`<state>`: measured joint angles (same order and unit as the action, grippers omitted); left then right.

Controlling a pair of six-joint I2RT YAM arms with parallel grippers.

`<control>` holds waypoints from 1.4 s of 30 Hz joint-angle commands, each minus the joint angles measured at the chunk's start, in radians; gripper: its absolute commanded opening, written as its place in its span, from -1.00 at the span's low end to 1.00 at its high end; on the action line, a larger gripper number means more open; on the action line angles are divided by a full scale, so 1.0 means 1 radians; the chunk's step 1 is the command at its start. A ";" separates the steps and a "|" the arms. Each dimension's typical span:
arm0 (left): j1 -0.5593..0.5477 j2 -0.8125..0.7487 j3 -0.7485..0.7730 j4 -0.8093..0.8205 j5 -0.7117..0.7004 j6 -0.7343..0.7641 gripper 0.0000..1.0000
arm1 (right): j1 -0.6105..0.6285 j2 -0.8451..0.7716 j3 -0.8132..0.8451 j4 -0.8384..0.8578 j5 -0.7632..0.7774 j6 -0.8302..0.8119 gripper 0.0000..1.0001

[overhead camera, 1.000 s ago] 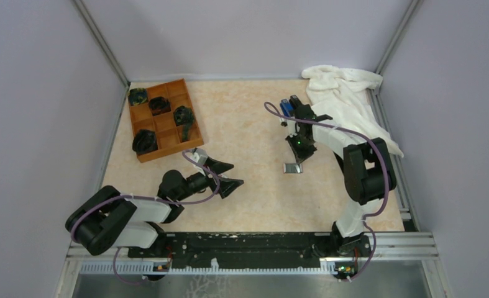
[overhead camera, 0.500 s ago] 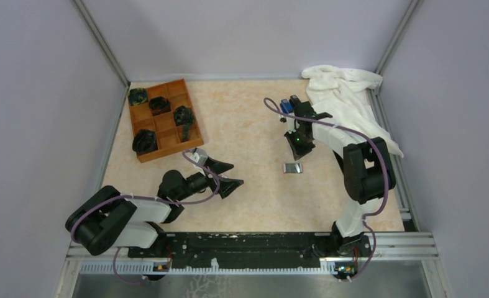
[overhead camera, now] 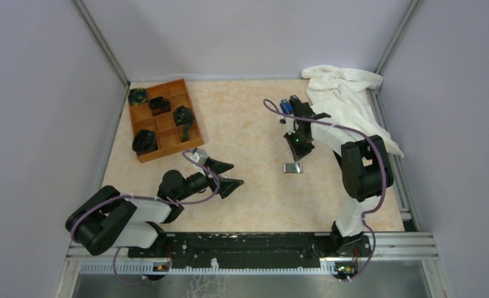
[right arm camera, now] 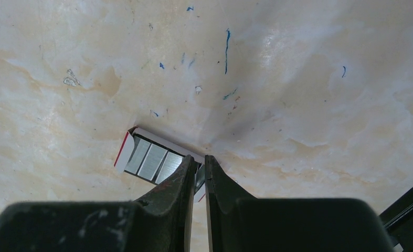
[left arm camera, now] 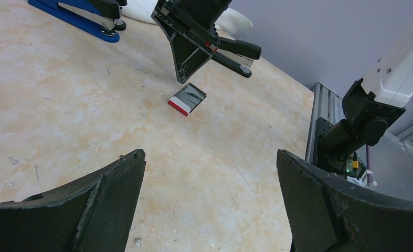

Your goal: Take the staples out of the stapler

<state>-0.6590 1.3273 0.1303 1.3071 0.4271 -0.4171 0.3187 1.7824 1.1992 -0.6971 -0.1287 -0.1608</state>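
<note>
Right claw (left arm camera: 181,79) raised above box (left arm camera: 187,99), blue stapler (left arm camera: 73,18) behind

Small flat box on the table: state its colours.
The box is white with a red end and grey inside; the right wrist view shows it best.

Table (overhead camera: 248,124) marbled peach and cream; tray (overhead camera: 170,151) orange-brown, towel (overhead camera: 347,93) white, blue stapler (left arm camera: 73,13), black stapler (left arm camera: 235,52), box (left arm camera: 187,99) white and red

Beige marbled table (overhead camera: 248,118) bearing a compartmented wooden tray (overhead camera: 167,152) at its far left, a crumpled white cloth (overhead camera: 344,99) at its far right corner, a blue stapler (left arm camera: 73,13) and a black stapler (left arm camera: 235,50) near the cloth, and a small open white-and-red box (overhead camera: 292,167) right of centre.
</note>
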 commanded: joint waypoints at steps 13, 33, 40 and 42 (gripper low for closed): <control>0.002 -0.016 -0.007 0.021 0.002 0.010 0.99 | 0.010 -0.014 -0.006 -0.006 0.004 -0.026 -0.75; 0.002 -0.017 -0.007 0.021 0.003 0.010 0.99 | 0.010 -0.068 -0.041 -0.023 -0.014 -0.060 -0.75; 0.002 -0.018 -0.007 0.020 0.002 0.012 0.99 | 0.010 -0.091 -0.049 -0.035 -0.022 -0.073 -0.74; 0.002 -0.019 -0.006 0.018 0.001 0.012 0.99 | 0.009 -0.100 -0.054 -0.039 -0.028 -0.078 -0.75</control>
<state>-0.6590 1.3254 0.1303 1.3056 0.4267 -0.4168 0.3187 1.7489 1.1515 -0.7300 -0.1364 -0.2180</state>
